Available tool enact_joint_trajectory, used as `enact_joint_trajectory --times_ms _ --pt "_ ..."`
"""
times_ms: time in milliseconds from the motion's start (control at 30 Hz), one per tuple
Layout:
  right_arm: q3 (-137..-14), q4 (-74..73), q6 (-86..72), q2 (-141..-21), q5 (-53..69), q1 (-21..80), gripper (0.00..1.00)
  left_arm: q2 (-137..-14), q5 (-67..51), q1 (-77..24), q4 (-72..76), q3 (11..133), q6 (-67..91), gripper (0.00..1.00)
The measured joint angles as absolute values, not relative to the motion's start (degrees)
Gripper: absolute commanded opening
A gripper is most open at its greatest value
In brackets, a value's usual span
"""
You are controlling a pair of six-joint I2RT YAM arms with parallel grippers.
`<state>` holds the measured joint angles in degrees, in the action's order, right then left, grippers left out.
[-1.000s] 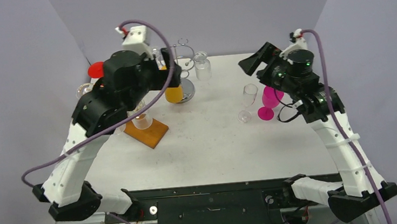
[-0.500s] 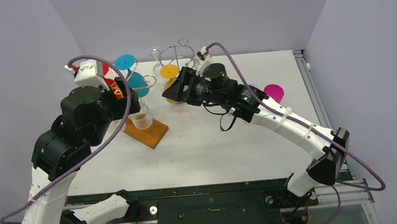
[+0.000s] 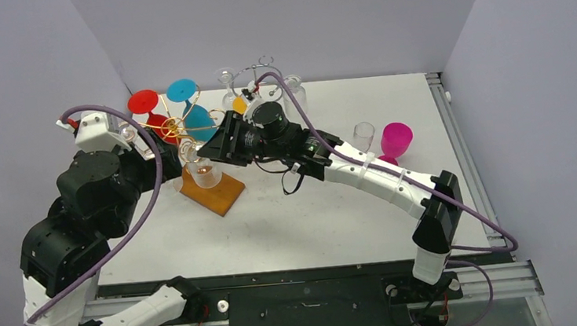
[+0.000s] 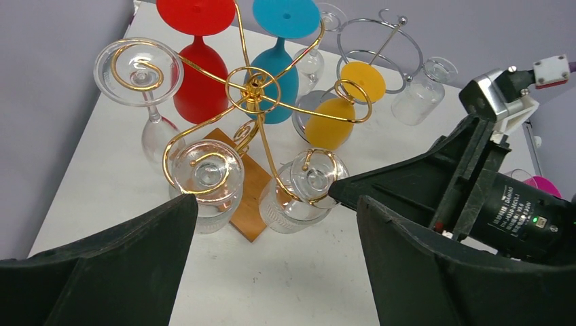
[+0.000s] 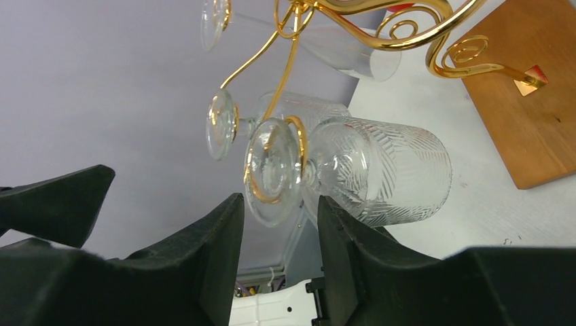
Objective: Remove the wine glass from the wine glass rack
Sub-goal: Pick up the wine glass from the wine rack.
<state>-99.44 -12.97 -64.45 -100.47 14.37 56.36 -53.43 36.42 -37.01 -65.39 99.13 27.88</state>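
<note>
The gold wire wine glass rack (image 3: 174, 127) stands on a wooden base (image 3: 217, 191). Red, blue and clear glasses hang upside down from its arms (image 4: 253, 87). My right gripper (image 3: 217, 148) is partly open and closing. Its fingers straddle the foot and stem of a clear patterned wine glass (image 5: 380, 170) that hangs from a gold hook; the gripper (image 5: 280, 204) does not clamp it. The same glass (image 4: 306, 180) shows in the left wrist view with a right fingertip (image 4: 353, 190) against it. My left gripper (image 4: 275, 231) is open and empty, above the rack's near side.
A second clear glass (image 4: 206, 175) hangs beside the first. Red (image 3: 145, 104) and blue (image 3: 185, 93) glasses hang at the rack's far side. A chrome rack (image 4: 370, 51) with an orange glass (image 4: 333, 122) stands behind. A pink glass (image 3: 395, 139) and a clear flute (image 3: 362, 134) stand at right.
My right arm has swung left from the chrome rack to the gold rack and put its fingers round the clear glass's foot. My left arm has drawn back to the left.
</note>
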Motion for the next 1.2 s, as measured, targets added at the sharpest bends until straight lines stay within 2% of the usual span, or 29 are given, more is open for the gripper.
enact_joint_trajectory --times_ms 467,600,733,1200 --pt "-99.9 -12.2 -66.9 -102.0 14.5 56.4 0.24 -53.3 36.8 -37.0 -65.3 98.9 27.8 0.85" --pt "-99.9 -12.0 -67.0 -102.0 14.5 56.4 0.09 -53.3 36.8 -37.0 -65.3 98.6 27.8 0.85" --pt "-99.9 -12.1 -67.7 -102.0 14.6 56.4 0.01 -53.3 36.8 -37.0 -65.3 98.3 27.8 0.85" --pt "-98.5 -11.1 -69.1 -101.4 15.1 56.1 0.0 -54.0 36.6 -37.0 -64.8 97.6 27.8 0.85"
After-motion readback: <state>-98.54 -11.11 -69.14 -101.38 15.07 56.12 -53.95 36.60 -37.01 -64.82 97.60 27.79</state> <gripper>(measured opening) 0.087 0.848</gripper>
